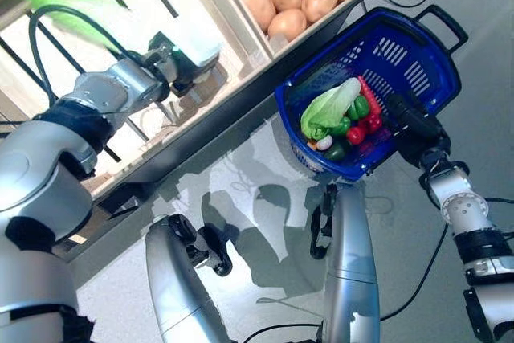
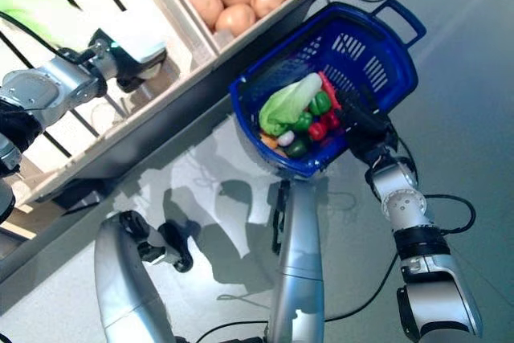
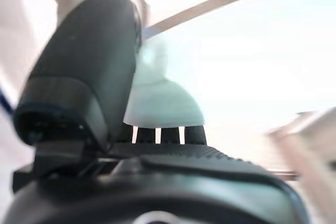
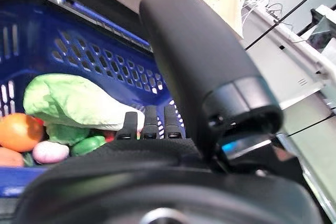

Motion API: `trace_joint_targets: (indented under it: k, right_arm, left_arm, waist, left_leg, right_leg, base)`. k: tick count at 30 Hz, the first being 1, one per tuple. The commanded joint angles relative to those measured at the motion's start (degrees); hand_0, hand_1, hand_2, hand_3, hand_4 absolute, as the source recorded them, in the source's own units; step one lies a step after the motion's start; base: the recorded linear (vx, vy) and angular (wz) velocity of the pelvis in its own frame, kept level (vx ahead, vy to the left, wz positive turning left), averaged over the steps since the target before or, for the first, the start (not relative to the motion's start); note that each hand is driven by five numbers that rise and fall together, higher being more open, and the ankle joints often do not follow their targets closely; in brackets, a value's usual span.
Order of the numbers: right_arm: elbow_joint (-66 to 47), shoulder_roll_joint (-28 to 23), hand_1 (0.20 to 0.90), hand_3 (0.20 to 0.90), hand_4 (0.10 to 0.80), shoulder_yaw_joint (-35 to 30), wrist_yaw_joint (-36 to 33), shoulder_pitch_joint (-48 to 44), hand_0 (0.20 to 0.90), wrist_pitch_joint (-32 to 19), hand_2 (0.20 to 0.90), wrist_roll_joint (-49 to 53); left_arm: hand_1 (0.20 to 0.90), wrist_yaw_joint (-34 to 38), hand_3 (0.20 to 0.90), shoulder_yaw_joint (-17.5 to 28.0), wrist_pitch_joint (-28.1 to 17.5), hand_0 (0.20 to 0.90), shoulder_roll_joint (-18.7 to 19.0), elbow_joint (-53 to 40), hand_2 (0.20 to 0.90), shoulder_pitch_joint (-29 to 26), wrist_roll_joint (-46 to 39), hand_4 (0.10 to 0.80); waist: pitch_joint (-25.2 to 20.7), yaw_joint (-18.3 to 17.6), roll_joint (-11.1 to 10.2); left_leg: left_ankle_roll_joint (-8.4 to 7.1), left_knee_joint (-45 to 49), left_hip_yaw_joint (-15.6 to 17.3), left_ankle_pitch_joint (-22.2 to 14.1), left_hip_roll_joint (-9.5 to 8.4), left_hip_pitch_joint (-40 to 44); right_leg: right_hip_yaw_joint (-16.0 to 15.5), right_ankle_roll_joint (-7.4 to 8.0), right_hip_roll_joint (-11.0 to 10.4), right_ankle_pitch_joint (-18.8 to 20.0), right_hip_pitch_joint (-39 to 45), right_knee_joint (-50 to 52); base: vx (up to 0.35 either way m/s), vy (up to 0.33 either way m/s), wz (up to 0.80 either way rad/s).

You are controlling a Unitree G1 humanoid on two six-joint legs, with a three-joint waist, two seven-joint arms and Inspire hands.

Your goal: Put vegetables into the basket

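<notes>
The blue basket [image 1: 438, 50] stands on the floor next to the stand. In it lie a pale green leafy cabbage [image 1: 329, 106], red and green peppers [image 1: 363, 110], a dark green vegetable and a small pale one. The cabbage also shows in the right wrist view [image 4: 73, 100]. My right hand [image 1: 411, 122] is at the basket's near rim with its fingers straight and holds nothing. My left hand [image 1: 173, 66] reaches into the stand's slatted crate. In the left wrist view its partly closed fingers [image 3: 157, 135] lie against a pale green-white vegetable [image 3: 163, 103].
The wooden stand [image 1: 241, 78] with its slanted crates runs across the upper left, its edge close to the basket's far rim. Grey floor [image 1: 265, 174] lies between the stand and me.
</notes>
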Motion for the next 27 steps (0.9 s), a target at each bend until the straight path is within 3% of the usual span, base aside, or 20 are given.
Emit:
trace_joint_targets:
  k: [1,8,12,19,20,23,24,25,27]
  right_arm:
    - [-2.94,3.12,0.900,0.900,0.800,-4.04,1.82,-1.84,0.900,-3.55,0.900,-1.88]
    - [-2.32,3.76,0.900,0.900,0.800,-2.37,3.32,-1.36,0.900,-2.83,0.900,-2.75]
    - [-2.34,4.54,0.900,0.900,0.800,-1.26,2.98,-1.57,0.900,-2.95,0.900,-3.72]
    - [-0.43,6.58,0.900,0.900,0.800,1.96,2.23,-2.68,0.900,-4.58,0.900,-11.01]
    - [-0.70,7.32,0.900,0.900,0.800,4.12,3.44,-2.71,0.900,-7.05,0.900,-20.61]
    - [-1.96,7.74,0.900,0.900,0.800,7.03,6.85,-1.93,0.900,-8.90,0.900,-30.00]
    - [-2.39,7.87,0.900,0.900,0.800,7.45,7.75,-1.57,0.900,-9.22,0.900,-32.28]
    - [-3.02,8.04,0.900,0.900,0.800,8.28,9.40,-0.91,0.900,-9.82,0.900,-36.40]
    - [-3.66,8.28,0.900,0.900,0.800,9.63,11.06,-0.59,0.900,-11.55,0.900,-42.57]
  left_arm:
    - [0.300,8.56,0.300,6.60,0.80,0.300,5.74,4.11,0.300,0.62,0.40,0.400]
    - [0.300,20.69,0.300,8.54,-5.33,0.300,7.90,1.50,0.300,2.76,0.31,0.400]
    - [0.300,24.59,0.300,10.13,-8.89,0.300,8.89,-0.85,0.300,4.45,-1.86,0.400]
    - [0.300,27.44,0.300,16.56,-17.75,0.300,5.81,-4.57,0.300,8.75,-13.58,0.400]
    - [0.300,25.63,0.300,19.90,-21.96,0.300,4.57,-7.75,0.300,11.07,-19.99,0.400]
    - [0.300,19.03,0.300,27.60,-26.71,0.300,2.48,-12.05,0.300,16.45,-31.85,0.400]
    - [0.300,16.14,0.300,30.29,-27.44,0.300,1.85,-13.37,0.300,18.44,-35.38,0.400]
    - [0.300,9.72,0.300,36.01,-29.85,0.300,-0.10,-15.87,0.300,22.81,-44.36,0.400]
    - [0.300,-0.92,0.300,45.00,-30.01,0.300,-4.91,-19.28,0.300,29.81,-56.64,0.400]
  waist:
    - [-5.61,-0.31,0.53]
    - [-8.31,0.03,0.96]
    - [-9.47,0.54,1.36]
    - [-11.31,1.69,1.33]
    - [-12.15,2.28,1.20]
    - [-13.11,3.17,0.76]
    - [-13.48,3.35,0.69]
    - [-14.15,3.82,0.49]
    - [-15.28,4.71,0.00]
  left_leg:
    - [-3.17,-7.67,-4.74,-2.00,1.83,4.83]
    - [-3.65,-15.79,-1.13,0.69,2.18,12.66]
    - [-4.02,-21.13,0.51,2.58,1.35,17.60]
    - [-3.96,-30.80,2.04,4.73,-0.52,27.09]
    - [-4.24,-34.73,2.52,5.55,-0.93,31.01]
    - [-4.40,-38.09,2.91,6.09,-1.09,35.01]
    - [-3.91,-40.06,3.36,8.12,-1.14,35.69]
    - [-4.02,-42.18,3.61,8.74,-1.17,37.99]
    - [-4.16,-45.65,4.34,9.46,-1.62,42.49]
  right_leg:
    - [1.29,2.79,-2.74,10.54,5.20,-13.65]
    - [-1.40,3.51,-2.06,12.09,13.59,-21.90]
    - [-2.71,3.50,-1.84,12.95,18.56,-27.14]
    - [-3.84,2.83,-1.51,13.52,26.95,-34.77]
    - [-4.31,2.82,-1.56,13.88,30.65,-37.88]
    - [-5.20,3.03,-1.89,14.25,34.53,-40.61]
    - [-5.75,2.49,-1.91,16.03,35.20,-42.42]
    - [-6.33,2.59,-2.14,16.46,37.46,-44.13]
    - [-7.31,2.85,-1.99,16.90,41.82,-47.16]
  base:
    - [0.065,0.005,0.02]
    - [0.016,0.004,-0.05]
    - [0.001,0.025,-0.05]
    - [0.037,0.025,-0.03]
    - [0.097,0.014,-0.01]
    - [0.062,-0.005,-0.12]
    - [0.024,-0.029,-0.09]
    - [0.024,-0.031,-0.06]
    - [0.105,-0.028,-0.16]
